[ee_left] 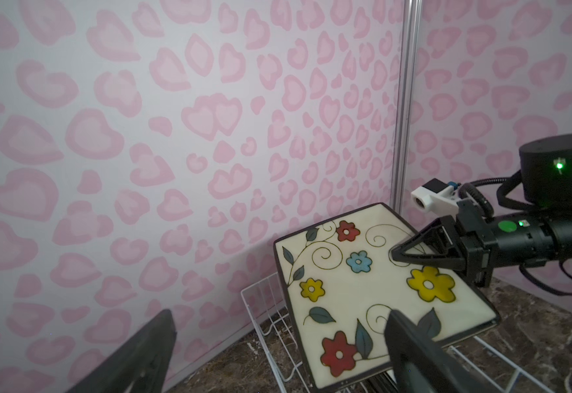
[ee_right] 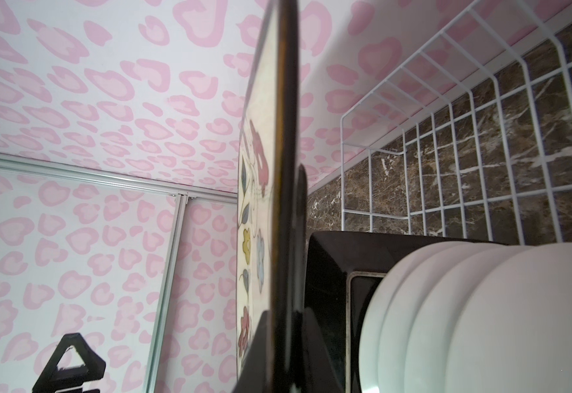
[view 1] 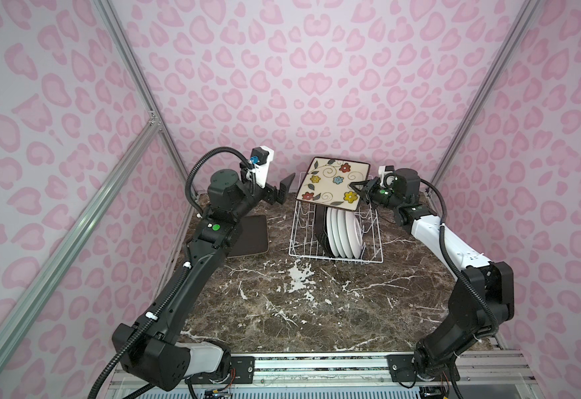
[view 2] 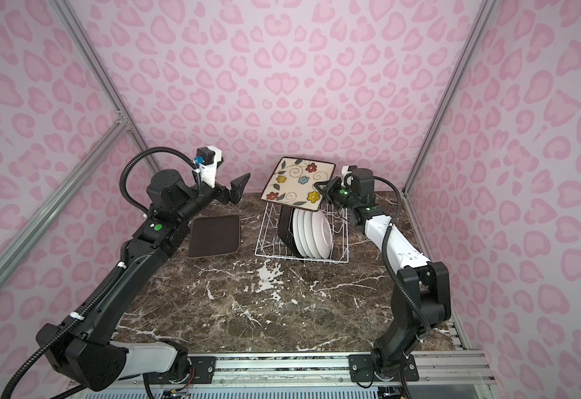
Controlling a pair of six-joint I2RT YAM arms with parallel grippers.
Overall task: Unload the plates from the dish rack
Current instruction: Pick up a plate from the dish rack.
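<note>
Your right hand (view 1: 357, 187) is clamped on one edge of the square cream plate with coloured flowers (view 1: 330, 183), holding it face up and slightly tilted in the air above the far end of the white wire dish rack (view 1: 309, 256), clear of the tines. The move turns on the opposite, free edge. It lies ahead of and below your left hand (view 1: 282, 189), whose fingers stand wide apart and empty, just short of that edge with a small gap showing in both top views. So in those views the plate spans from hand to hand. Its flat face lies well below the left fingers' opening, and the left hand is the one nearer the open bench (view 1: 316, 311). Below the right hand, a dark square plate (view 1: 320, 228) and a row of round white plates (view 1: 346, 235) stand on edge in the rack. Below and behind the left hand, a square brown-backed plate (view 2: 214, 236) lies face down on the bench. That looks like the natural stacking spot. If you pass the plate across, close the left fingers over the free rim before the right lets go.
</note>
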